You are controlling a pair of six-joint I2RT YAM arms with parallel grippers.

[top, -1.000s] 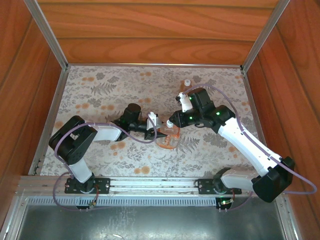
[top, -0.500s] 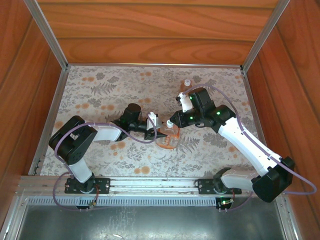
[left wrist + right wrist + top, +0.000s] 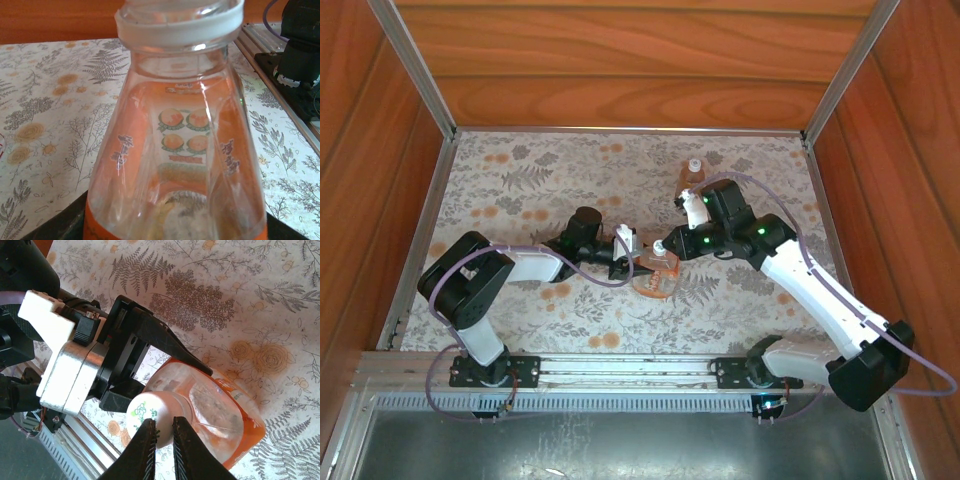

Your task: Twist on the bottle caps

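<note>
Right arm (image 3: 800,280) has swung outward since a second ago, so the slim bottle (image 3: 691,178) behind it now shows its amber body, not just its top. It stands upright at the back of the desk (image 3: 520,180), well apart from both hands. Left arm hasn't moved.

Left hand (image 3: 642,267) is clenched on the wide bottle (image 3: 220,415) mid-desk, with black jaws on either side of its shoulder. The bottle is upright, neck below the right hand's fingertips. Can't tell if its base touches the desk.

The cap (image 3: 141,412) sits on the wide bottle's neck. It is white with a small green print on top.

Right hand fingers (image 3: 145,445) are almost together with a narrow gap, tips at the cap's top edge. Cap is wider than the gap, so they aren't around it. Can't tell if they pinch the rim or just touch it.
</note>
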